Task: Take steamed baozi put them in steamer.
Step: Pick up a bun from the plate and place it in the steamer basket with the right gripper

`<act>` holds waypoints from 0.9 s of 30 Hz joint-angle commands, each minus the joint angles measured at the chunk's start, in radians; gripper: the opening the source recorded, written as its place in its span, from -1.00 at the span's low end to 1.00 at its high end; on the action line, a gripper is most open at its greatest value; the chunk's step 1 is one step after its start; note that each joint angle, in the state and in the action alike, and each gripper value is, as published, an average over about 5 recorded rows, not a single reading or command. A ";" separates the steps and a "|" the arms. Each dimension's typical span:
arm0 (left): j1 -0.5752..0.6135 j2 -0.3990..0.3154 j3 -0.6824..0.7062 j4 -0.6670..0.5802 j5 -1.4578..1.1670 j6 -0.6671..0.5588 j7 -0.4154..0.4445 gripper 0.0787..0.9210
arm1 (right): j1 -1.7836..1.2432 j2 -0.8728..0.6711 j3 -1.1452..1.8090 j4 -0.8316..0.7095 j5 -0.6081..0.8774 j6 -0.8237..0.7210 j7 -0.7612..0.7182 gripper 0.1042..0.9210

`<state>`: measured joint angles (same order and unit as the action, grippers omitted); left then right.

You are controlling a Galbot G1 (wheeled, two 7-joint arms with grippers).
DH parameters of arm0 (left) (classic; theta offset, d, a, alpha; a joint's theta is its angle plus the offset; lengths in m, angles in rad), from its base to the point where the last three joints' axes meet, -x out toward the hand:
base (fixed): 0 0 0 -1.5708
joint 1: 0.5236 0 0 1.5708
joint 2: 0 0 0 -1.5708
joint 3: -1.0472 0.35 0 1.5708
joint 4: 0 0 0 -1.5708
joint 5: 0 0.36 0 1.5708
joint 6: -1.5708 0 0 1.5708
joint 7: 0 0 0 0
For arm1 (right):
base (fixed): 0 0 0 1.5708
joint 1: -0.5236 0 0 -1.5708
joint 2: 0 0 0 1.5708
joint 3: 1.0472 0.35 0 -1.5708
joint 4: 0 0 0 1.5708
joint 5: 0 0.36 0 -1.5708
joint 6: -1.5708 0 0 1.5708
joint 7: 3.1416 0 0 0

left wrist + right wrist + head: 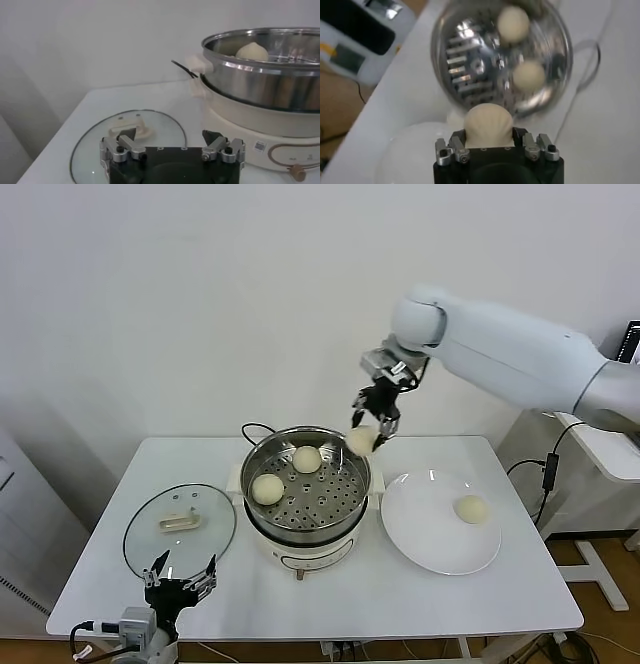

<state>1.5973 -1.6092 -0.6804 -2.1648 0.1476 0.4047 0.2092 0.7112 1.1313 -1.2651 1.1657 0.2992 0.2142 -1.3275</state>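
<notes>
The steamer (355,504) stands mid-table, a shiny steel pot on a cream base, with two steamed baozi (307,459) (268,489) on its perforated tray. My right gripper (366,438) hangs just above the steamer's right rim, shut on a third baozi (488,125); the pot (470,60) lies below and ahead of it in the right wrist view. Another baozi (471,508) rests on the white plate (430,539). My left gripper (181,578) waits open at the table's front left, over the near edge of the glass lid (100,140), empty.
The glass lid (150,549) with its cream handle lies flat left of the steamer. A black cord (252,427) runs behind the pot. The table edge lies just behind my left gripper. A white stand is off the table's right side.
</notes>
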 commanded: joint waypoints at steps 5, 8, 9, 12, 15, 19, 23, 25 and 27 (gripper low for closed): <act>-0.003 -0.013 0.002 0.001 0.004 -0.002 -0.002 0.77 | -0.059 0.097 0.013 0.160 -0.242 0.353 0.058 0.14; -0.003 -0.013 0.001 0.000 0.004 -0.003 -0.002 0.77 | -0.088 0.100 0.007 0.212 -0.315 0.386 0.082 0.14; -0.002 -0.013 0.001 0.000 0.004 -0.003 -0.002 0.77 | -0.099 0.101 0.006 0.225 -0.338 0.396 0.090 0.14; -0.001 -0.012 0.001 0.000 0.004 -0.004 -0.003 0.77 | -0.128 0.111 0.008 0.241 -0.399 0.423 0.114 0.15; 0.000 -0.012 0.000 -0.001 0.004 -0.006 -0.003 0.77 | -0.150 0.125 0.013 0.232 -0.449 0.450 0.137 0.14; 0.002 -0.012 -0.001 -0.002 0.003 -0.007 -0.004 0.77 | -0.172 0.142 0.018 0.218 -0.482 0.465 0.149 0.14; 0.002 -0.013 0.000 -0.001 0.003 -0.008 -0.004 0.77 | -0.194 0.152 0.020 0.208 -0.503 0.461 0.156 0.14; 0.002 -0.013 0.000 -0.001 0.003 -0.008 -0.005 0.77 | -0.206 0.156 0.021 0.205 -0.509 0.455 0.159 0.14; 0.002 -0.013 0.001 -0.001 0.003 -0.008 -0.005 0.77 | -0.217 0.156 0.022 0.206 -0.516 0.442 0.160 0.14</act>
<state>1.5998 -1.6091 -0.6803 -2.1669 0.1504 0.3966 0.2049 0.5340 1.2695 -1.2459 1.3562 -0.1408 0.6156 -1.1916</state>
